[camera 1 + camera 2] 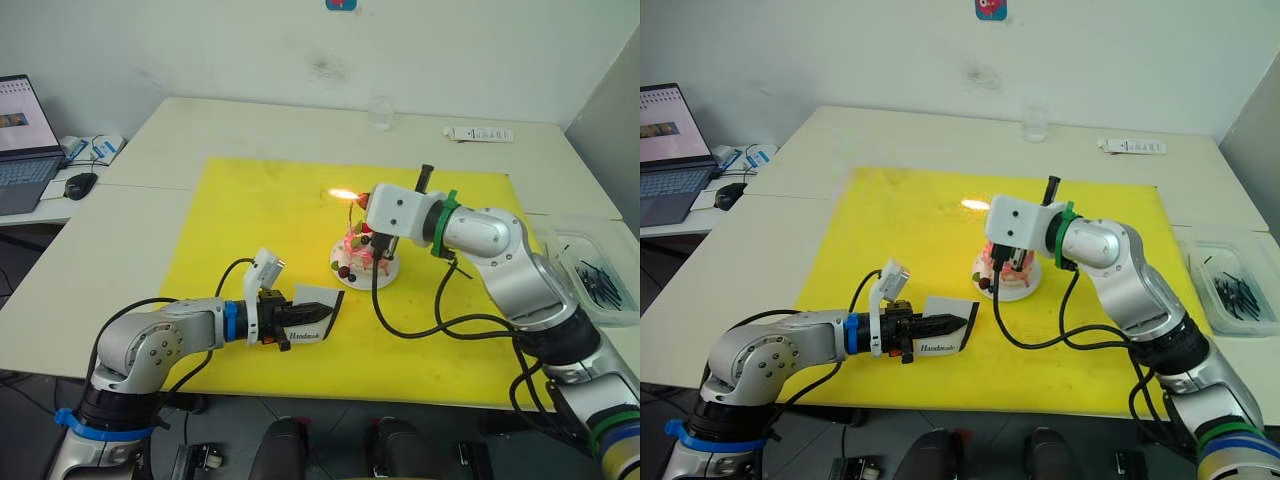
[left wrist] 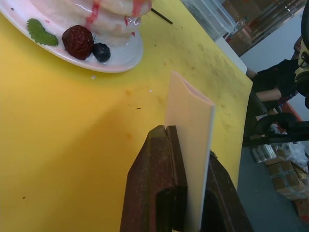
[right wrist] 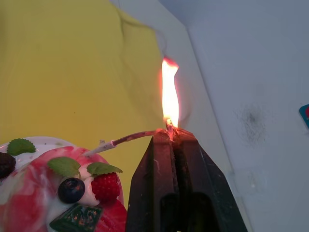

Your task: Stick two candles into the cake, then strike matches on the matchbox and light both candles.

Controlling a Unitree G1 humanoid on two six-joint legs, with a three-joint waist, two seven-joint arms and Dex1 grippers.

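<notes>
- Jaws of right gripper [image 3: 170, 137] pinch a burning match [image 3: 166, 126] at the tips, flame up, held over the cake [image 1: 362, 255] to reach a candle [image 3: 126, 139].
- Candle axis runs near upright from cake top twd the flame.
- Left gripper [image 1: 318, 313] clamps matchbox [image 1: 312, 325] w/ jaws shut, edge-up on yellow mat [image 1: 260, 220], just beside cake, strip ready.

A: What covers the table [image 1: 120, 260]?
B: A yellow mat [image 1: 260, 215] over the pale top.

A: At the far edge?
B: A clear glass [image 1: 380, 112], and a white remote [image 1: 478, 134] to its right.

A: On the left?
B: An open laptop [image 1: 25, 140], a black mouse [image 1: 80, 185], some papers [image 1: 95, 148].

A: On the right?
B: A clear plastic tray [image 1: 600, 275] holding dark sticks, beside the mat.
</notes>
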